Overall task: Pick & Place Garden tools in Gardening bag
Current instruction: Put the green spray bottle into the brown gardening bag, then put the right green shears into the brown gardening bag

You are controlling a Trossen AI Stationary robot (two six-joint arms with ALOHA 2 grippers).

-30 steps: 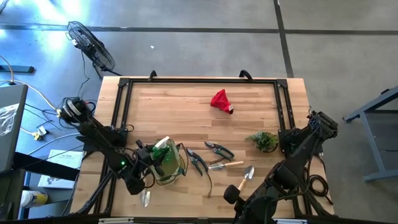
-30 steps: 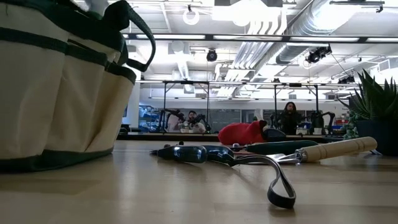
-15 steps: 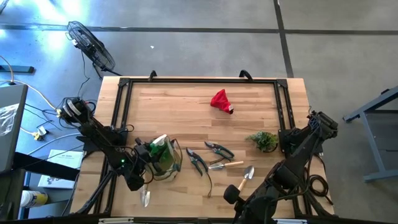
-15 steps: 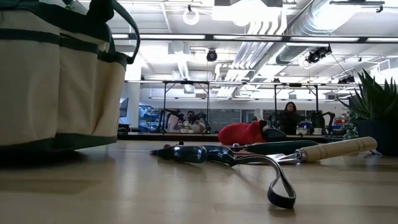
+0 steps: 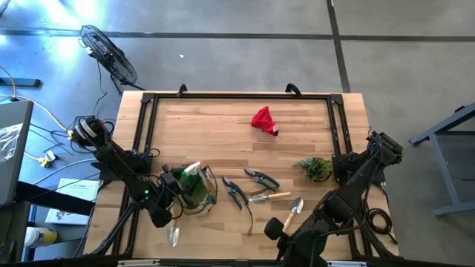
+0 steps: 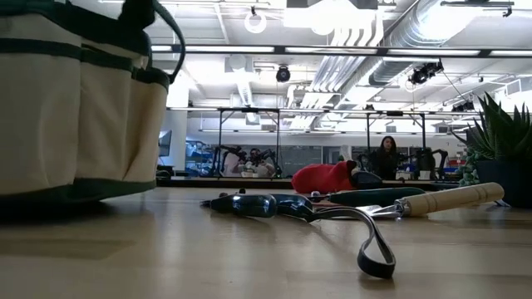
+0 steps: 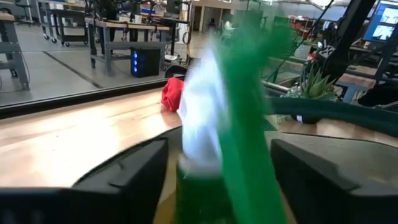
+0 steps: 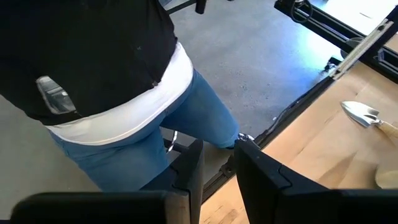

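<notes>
The light wooden table [image 5: 200,126] has a black frame around its edges. On it lie a red cloth item [image 5: 263,119] at the far middle, a leafy plant sprig [image 5: 315,167] at right, pruners [image 5: 235,193] and wooden-handled trowels [image 5: 270,196] near centre, and the gardening bag [image 5: 194,190] near left.

The bench [image 5: 200,122] is pale planked wood with a smooth, faintly shiny finish, framed by dark metal rails [image 5: 145,126]. The gardening bag [image 6: 75,108] is matt tan canvas with dark green cloth trim. The pruners [image 6: 274,205] have glossy dark handles and a dark loop. The trowel [image 5: 293,211] pairs a pale wooden handle with a bright metal blade. The red item [image 5: 263,120] is soft crumpled cloth. The left pincer [image 7: 205,180] has matt dark fingers.
</notes>
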